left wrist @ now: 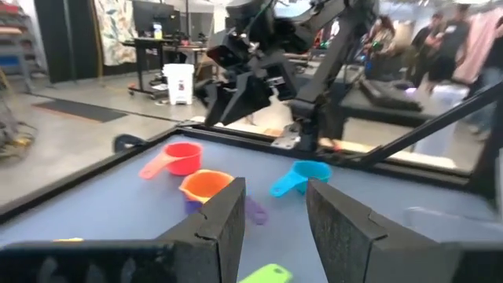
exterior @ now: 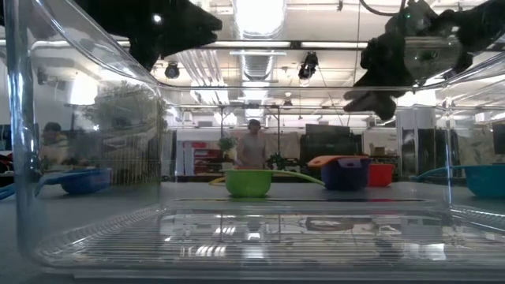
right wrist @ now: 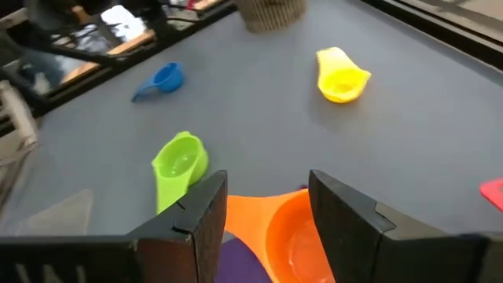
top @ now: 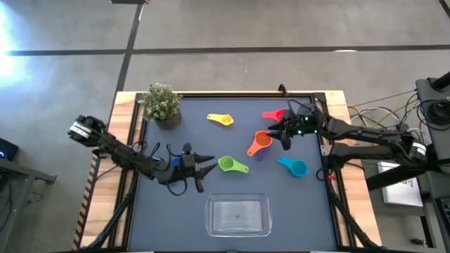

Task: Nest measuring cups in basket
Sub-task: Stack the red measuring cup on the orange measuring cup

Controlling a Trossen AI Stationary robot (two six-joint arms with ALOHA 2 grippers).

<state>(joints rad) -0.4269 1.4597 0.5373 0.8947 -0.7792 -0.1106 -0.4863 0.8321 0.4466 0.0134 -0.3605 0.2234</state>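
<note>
The clear basket stands empty at the table's near edge. The orange cup sits on the purple cup at mid-table. The green cup, teal cup, red cup and yellow cup lie apart on the mat. The blue cup lies beside my left arm. My left gripper is open and empty, raised left of the green cup. My right gripper is open and empty, raised over the orange cup.
A small potted plant stands at the far left corner. Raised black rails border the mat. People stand in the room beyond the table. Bare mat lies between the basket and the cups.
</note>
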